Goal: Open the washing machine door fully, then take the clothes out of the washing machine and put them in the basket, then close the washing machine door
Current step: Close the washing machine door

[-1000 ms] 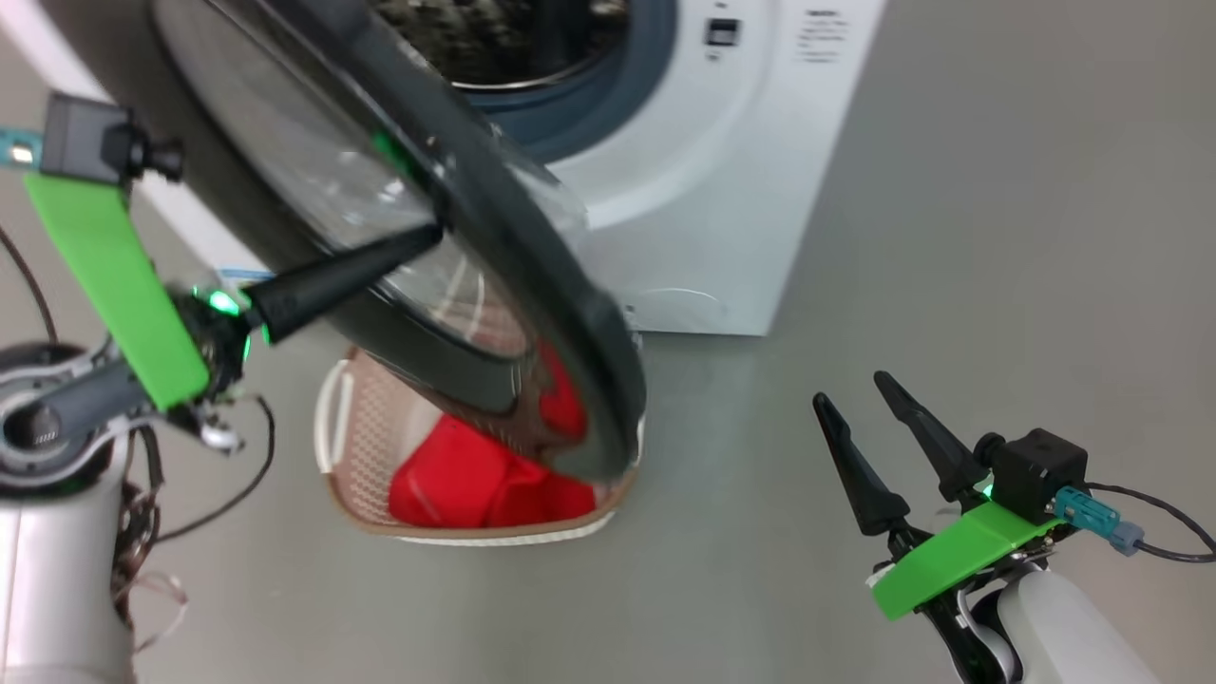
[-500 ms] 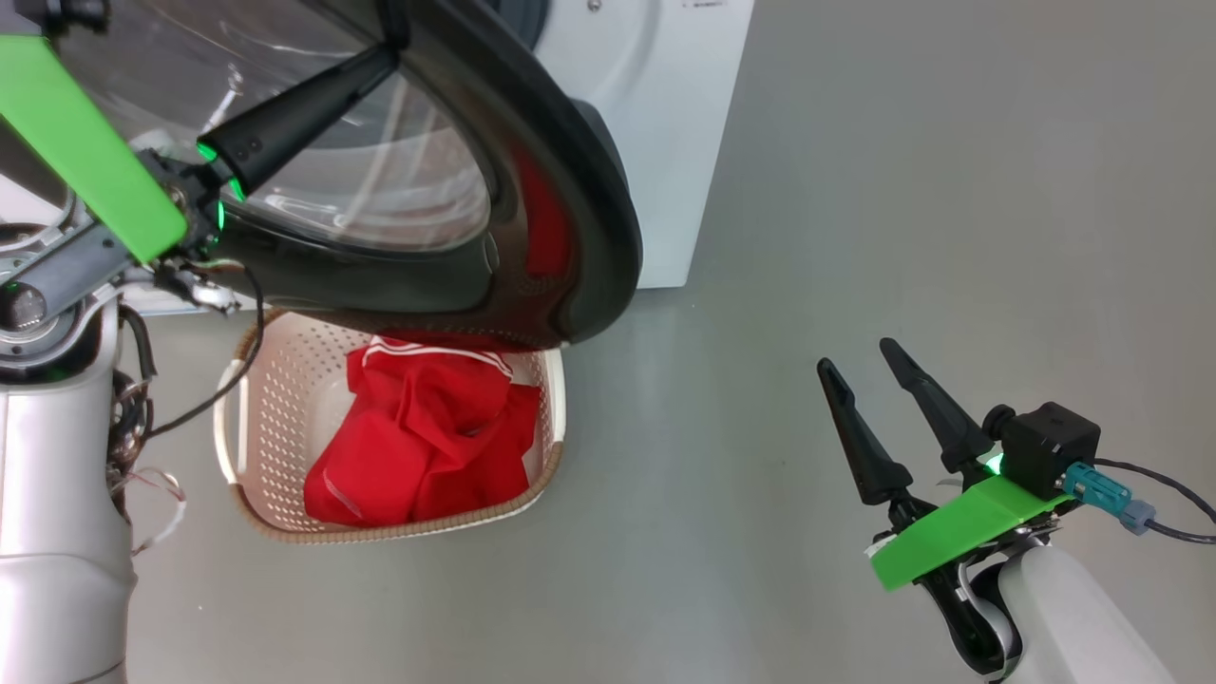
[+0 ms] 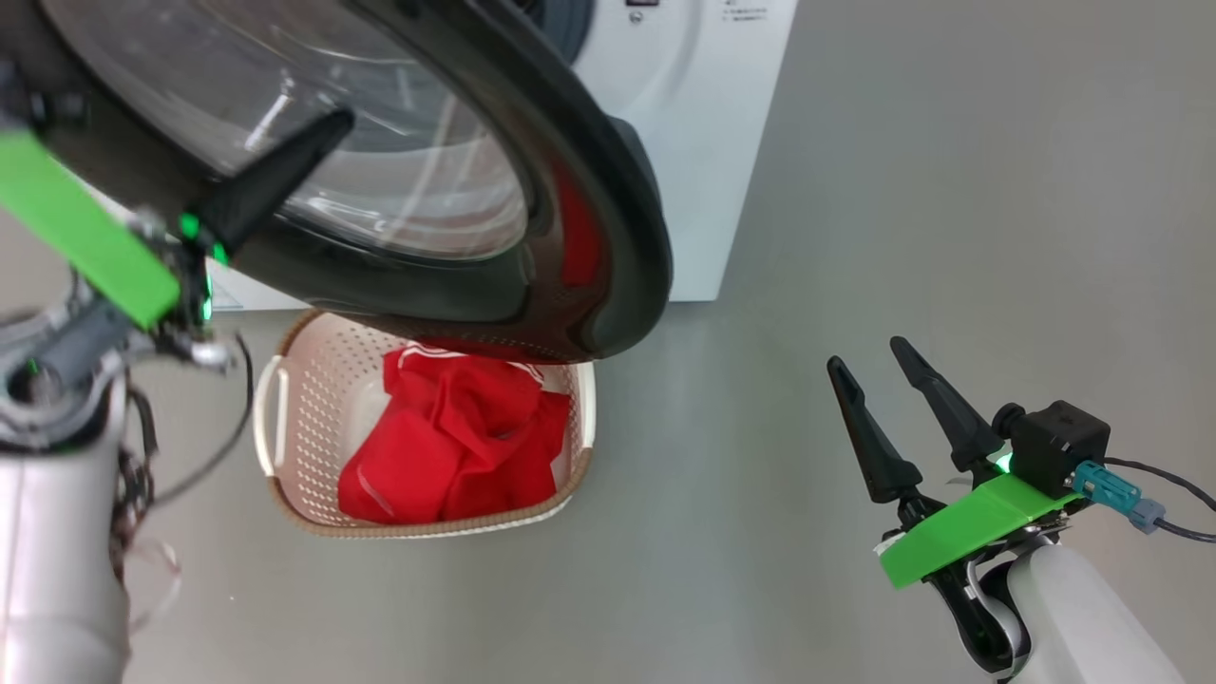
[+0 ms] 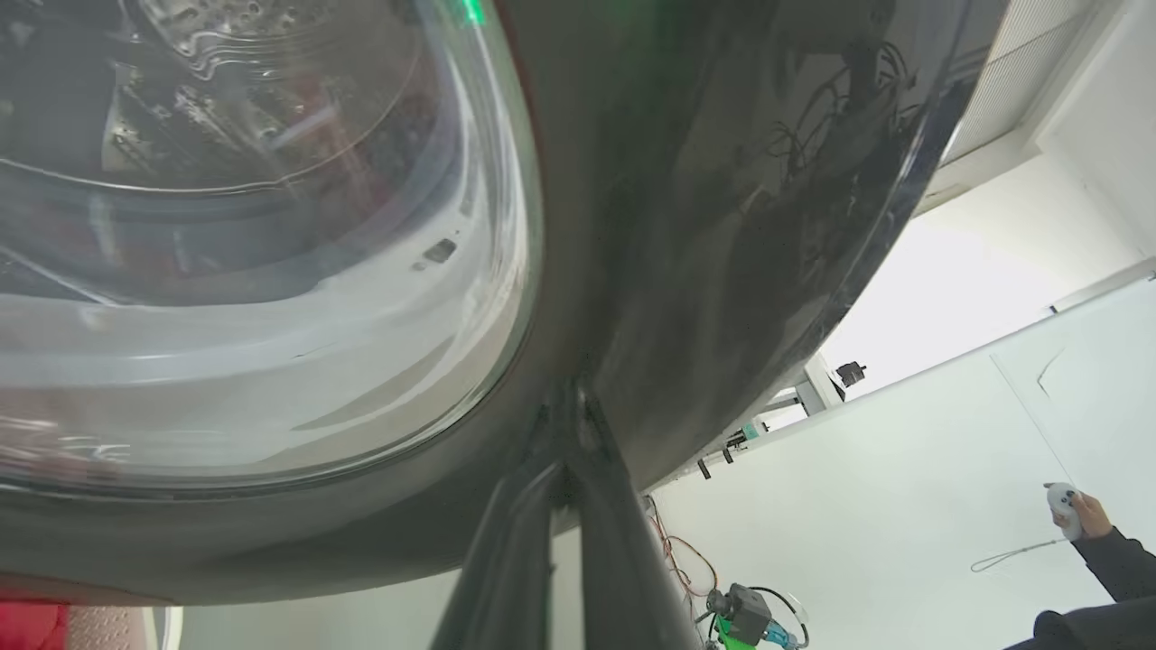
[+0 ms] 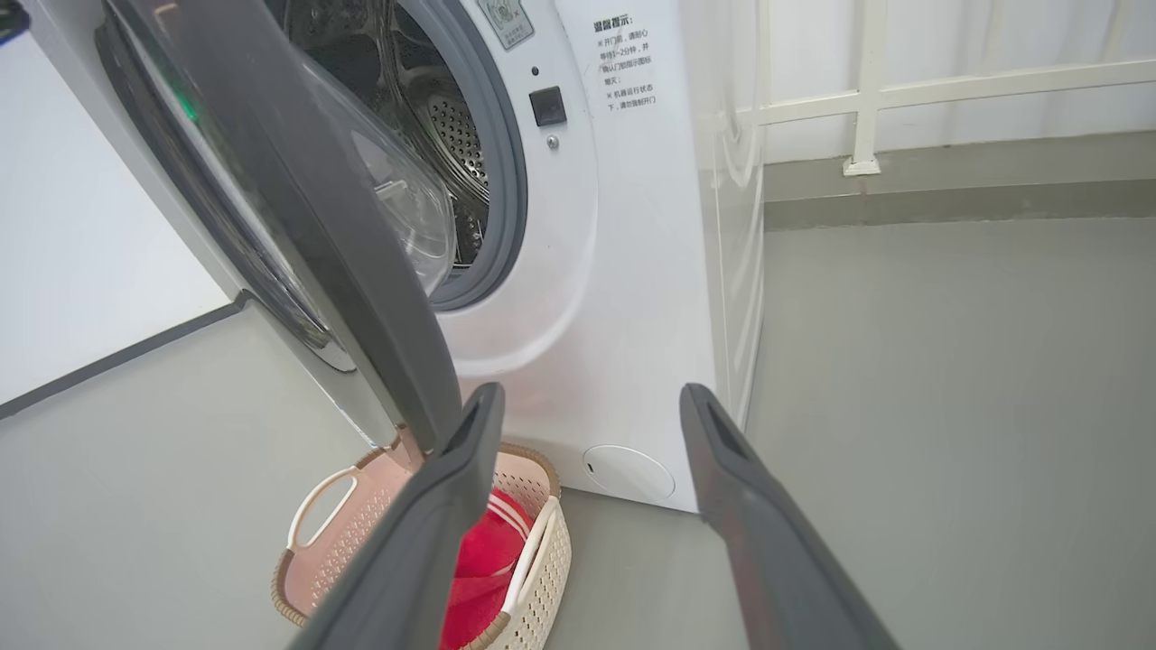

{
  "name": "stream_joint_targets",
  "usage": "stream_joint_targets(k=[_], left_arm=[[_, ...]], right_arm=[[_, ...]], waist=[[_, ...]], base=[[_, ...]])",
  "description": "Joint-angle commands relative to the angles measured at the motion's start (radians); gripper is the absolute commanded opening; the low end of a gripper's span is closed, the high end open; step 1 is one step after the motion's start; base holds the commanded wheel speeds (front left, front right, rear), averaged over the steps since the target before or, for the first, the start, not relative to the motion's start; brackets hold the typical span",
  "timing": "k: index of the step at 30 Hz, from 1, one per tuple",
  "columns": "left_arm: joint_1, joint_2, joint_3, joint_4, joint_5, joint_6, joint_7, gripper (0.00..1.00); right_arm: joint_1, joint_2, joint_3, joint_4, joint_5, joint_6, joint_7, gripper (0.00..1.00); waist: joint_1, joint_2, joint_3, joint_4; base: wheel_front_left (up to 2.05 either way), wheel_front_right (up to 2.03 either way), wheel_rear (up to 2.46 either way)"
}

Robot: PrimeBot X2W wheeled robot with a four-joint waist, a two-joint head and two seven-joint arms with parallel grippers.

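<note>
Both fingers (image 4: 623, 560) of left gripper (image 4: 569, 433) together against the washing machine door (image 3: 617, 218) rim; right gripper (image 3: 866, 356) spread, empty

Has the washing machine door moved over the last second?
Yes. The washing machine door has swung toward the washing machine, narrowing the gap to its front.

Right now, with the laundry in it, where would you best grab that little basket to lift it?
By its two looped side handles, coming from the near side and above. The basket has perforated walls and the red clothes fill the middle, while the washing machine door overhangs its far end, so that way looks blocked.
</note>
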Motion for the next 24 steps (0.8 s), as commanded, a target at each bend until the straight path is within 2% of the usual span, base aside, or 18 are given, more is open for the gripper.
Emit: stream_joint_targets(k=[1, 3, 4, 5, 7, 9, 11, 12, 19, 24], left_arm=[[0.022, 0.051, 0.040, -0.025, 0.005, -0.004, -0.021, 0.00], [0.071, 0.054, 0.048, -0.026, 0.005, -0.004, -0.057, 0.00], [0.095, 0.056, 0.050, -0.029, 0.007, -0.004, -0.075, 0.07], [0.095, 0.056, 0.050, -0.029, 0.007, -0.004, -0.075, 0.07], [0.145, 0.058, 0.054, -0.036, 0.014, -0.004, -0.117, 0.23], [0.193, 0.062, 0.056, -0.039, 0.026, -0.004, -0.162, 0.41], [0.243, 0.068, 0.053, -0.046, 0.035, -0.004, -0.202, 0.91], [0.266, 0.072, 0.053, -0.047, 0.040, -0.004, -0.223, 1.00], [0.412, 0.099, 0.028, -0.058, 0.074, -0.004, -0.390, 1.00], [0.503, 0.142, -0.023, -0.048, 0.137, -0.004, -0.539, 1.00]], right_arm=[[0.000, -0.006, 0.015, -0.021, -0.010, 0.002, -0.012, 1.00], [0.007, -0.008, 0.015, -0.020, -0.010, 0.002, -0.012, 1.00], [0.011, -0.009, 0.015, -0.020, -0.009, 0.002, -0.012, 1.00], [0.011, -0.009, 0.015, -0.020, -0.009, 0.002, -0.012, 1.00], [0.020, -0.012, 0.014, -0.020, -0.009, 0.002, -0.012, 1.00], [0.029, -0.017, 0.013, -0.021, -0.008, 0.002, -0.012, 1.00], [0.036, -0.023, 0.013, -0.022, -0.008, 0.002, -0.012, 1.00], [0.039, -0.026, 0.013, -0.022, -0.008, 0.002, -0.012, 1.00], [0.067, -0.053, 0.007, -0.022, -0.004, 0.002, -0.012, 1.00], [0.093, -0.066, -0.005, -0.023, -0.003, 0.002, -0.012, 1.00]], waist=[[0.0000, 0.0000, -0.019, 0.018], [0.0000, 0.0000, -0.032, 0.027], [0.0000, 0.0000, -0.038, 0.032], [0.0000, 0.0000, -0.038, 0.032], [0.0000, 0.0000, -0.048, 0.041], [0.0000, 0.0000, -0.057, 0.051], [0.0000, 0.0000, -0.063, 0.057], [0.0000, 0.0000, -0.064, 0.060], [0.0000, 0.0000, -0.082, 0.064], [0.0000, 0.0000, -0.097, 0.044]], base=[[0.00, 0.00, 0.00], [0.00, 0.00, 0.00], [0.00, 0.00, 0.00], [0.00, 0.00, 0.00], [0.00, 0.00, 0.00], [0.00, 0.00, 0.00], [0.00, 0.00, 0.00], [0.00, 0.00, 0.00], [0.00, 0.00, 0.00], [0.00, 0.00, 0.00]])
